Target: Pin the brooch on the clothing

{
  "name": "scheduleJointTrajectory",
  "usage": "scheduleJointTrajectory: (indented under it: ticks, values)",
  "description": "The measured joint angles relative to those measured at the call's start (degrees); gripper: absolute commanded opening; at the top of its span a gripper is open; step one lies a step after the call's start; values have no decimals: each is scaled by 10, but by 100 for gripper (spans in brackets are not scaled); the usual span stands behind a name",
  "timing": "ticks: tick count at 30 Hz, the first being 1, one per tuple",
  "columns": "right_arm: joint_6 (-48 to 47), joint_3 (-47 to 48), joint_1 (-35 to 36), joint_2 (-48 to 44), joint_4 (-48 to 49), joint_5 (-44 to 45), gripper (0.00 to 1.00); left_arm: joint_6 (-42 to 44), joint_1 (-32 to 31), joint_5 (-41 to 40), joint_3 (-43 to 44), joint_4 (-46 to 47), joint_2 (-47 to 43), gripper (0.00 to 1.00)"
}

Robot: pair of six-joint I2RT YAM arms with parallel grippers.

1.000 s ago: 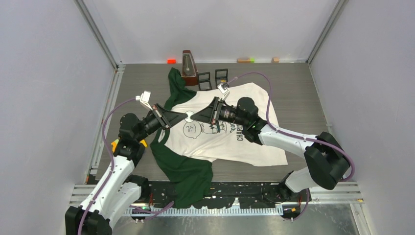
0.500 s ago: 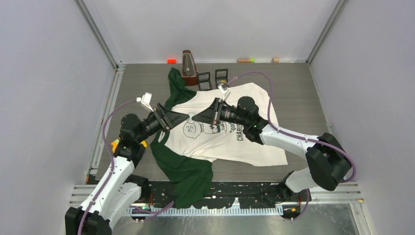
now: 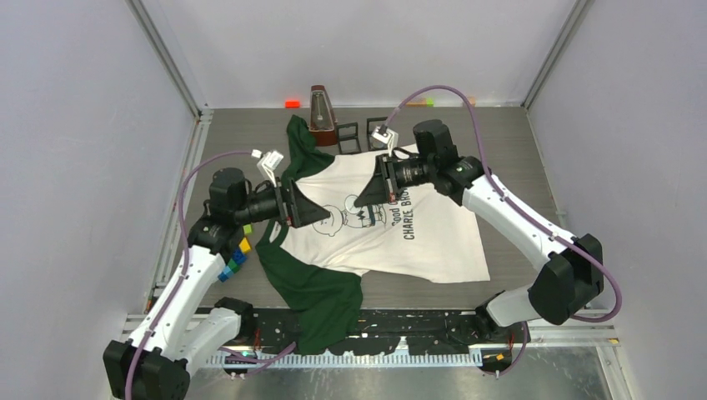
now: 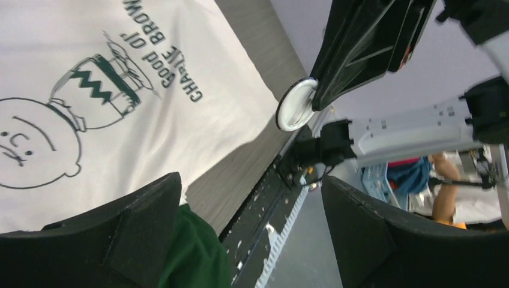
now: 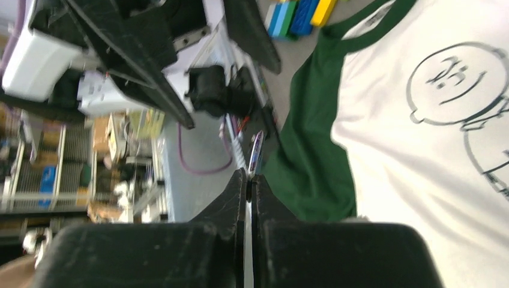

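Top external view: a white T-shirt (image 3: 433,242) with dark green sleeves is spread on the bench (image 3: 517,150), print upward. Over the chest print the right tool (image 3: 360,202) and the left tool (image 3: 321,218) are pointed at each other, their tips near but apart. A round white brooch (image 4: 296,113) is pinched at the tip of the closed right tool, clear of the cloth. The left tool is spread wide and empty; the brooch is seen just beyond its fingers (image 4: 144,204).
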Motion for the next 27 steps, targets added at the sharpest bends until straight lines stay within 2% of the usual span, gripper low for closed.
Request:
scheduleJointTrajectory:
  ticks: [4,10,17,24,27]
  values:
    - [-101,58,3,5,-148,-66,1,73,-25,58,26,-54,18,86]
    - [-159,61,19,14,-250,-125,1,114,-78,116,44,-88,68,75]
    - [-183,62,45,35,-296,-146,1,113,-141,123,54,-83,103,59]
    - [-190,69,65,49,-304,-153,1,70,-174,123,48,-21,114,38]
    - [-193,71,65,53,-308,-153,1,57,-174,125,42,-5,114,36]
